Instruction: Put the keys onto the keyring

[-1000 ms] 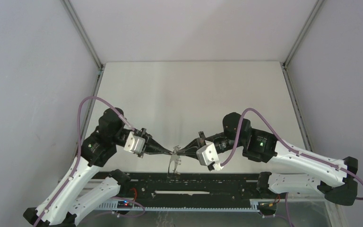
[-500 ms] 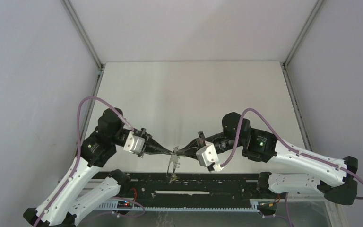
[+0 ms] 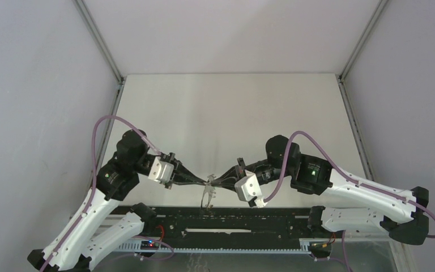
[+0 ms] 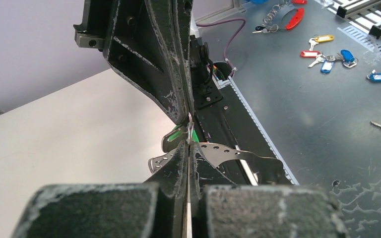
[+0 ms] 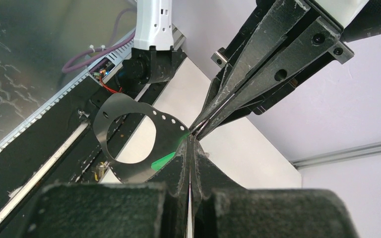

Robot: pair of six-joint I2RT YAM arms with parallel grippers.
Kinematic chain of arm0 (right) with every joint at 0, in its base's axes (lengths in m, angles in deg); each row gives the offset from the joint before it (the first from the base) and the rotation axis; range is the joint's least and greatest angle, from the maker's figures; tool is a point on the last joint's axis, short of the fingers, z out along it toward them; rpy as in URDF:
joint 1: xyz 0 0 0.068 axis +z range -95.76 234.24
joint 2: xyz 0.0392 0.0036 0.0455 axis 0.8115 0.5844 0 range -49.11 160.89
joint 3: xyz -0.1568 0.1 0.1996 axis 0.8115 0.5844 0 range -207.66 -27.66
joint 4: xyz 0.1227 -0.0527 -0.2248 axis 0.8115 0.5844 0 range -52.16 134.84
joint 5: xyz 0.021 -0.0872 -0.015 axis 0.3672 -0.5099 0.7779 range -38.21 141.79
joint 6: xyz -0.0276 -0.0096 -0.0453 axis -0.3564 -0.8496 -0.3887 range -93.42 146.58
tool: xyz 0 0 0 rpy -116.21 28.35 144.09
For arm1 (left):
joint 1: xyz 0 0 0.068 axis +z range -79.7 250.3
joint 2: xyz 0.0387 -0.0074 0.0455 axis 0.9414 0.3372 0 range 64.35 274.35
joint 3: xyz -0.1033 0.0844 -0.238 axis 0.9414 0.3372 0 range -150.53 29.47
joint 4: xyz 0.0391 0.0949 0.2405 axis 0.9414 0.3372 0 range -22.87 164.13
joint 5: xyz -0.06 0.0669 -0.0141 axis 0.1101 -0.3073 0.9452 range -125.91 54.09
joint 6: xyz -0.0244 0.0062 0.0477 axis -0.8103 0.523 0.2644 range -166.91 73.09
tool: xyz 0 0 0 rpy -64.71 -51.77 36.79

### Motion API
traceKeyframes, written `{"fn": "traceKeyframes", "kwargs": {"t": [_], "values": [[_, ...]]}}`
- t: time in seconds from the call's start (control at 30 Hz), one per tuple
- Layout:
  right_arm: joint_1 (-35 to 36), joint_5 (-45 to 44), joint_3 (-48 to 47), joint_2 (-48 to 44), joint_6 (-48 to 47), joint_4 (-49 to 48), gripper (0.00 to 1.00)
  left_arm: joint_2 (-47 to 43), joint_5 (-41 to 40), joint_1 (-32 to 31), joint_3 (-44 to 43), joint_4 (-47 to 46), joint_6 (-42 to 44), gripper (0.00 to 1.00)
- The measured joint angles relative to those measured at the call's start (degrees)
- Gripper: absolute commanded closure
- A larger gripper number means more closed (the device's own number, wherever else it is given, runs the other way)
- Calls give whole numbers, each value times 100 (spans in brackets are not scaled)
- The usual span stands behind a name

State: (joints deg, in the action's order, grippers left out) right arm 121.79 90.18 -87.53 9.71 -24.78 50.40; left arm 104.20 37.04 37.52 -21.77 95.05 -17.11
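My left gripper (image 3: 206, 181) and right gripper (image 3: 213, 181) meet tip to tip above the table's near edge, both shut. The grey keyring (image 3: 207, 195) hangs just below that meeting point. In the left wrist view the keyring (image 4: 228, 152) spreads to both sides of my left gripper (image 4: 188, 145), which pinches its rim. The green key (image 4: 175, 137) sits just beyond those tips, and its thin wire loop (image 4: 189, 119) runs up into the right arm's fingers. In the right wrist view the keyring (image 5: 114, 114) faces the camera, with the green key (image 5: 162, 161) beside my right gripper (image 5: 190, 137). A small yellowish piece (image 5: 99, 173) dangles at the keyring's lower rim.
The black rail (image 3: 232, 218) holding the arm bases runs right under the hanging keyring. Several loose keys with coloured tags (image 4: 327, 49) lie on the dark metal surface beyond the rail. The white tabletop (image 3: 232, 113) stretches away behind the grippers.
Both grippers have stayed in place and stay shut. The hanging keyring is still just below them.
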Motion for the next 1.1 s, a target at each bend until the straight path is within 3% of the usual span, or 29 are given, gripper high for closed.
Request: {"fn": "traceKeyframes", "kwargs": {"t": [1.1], "values": [[109,-232,-245,157,-164,118,100,151,-57,-7,0,22,-129,100]]}}
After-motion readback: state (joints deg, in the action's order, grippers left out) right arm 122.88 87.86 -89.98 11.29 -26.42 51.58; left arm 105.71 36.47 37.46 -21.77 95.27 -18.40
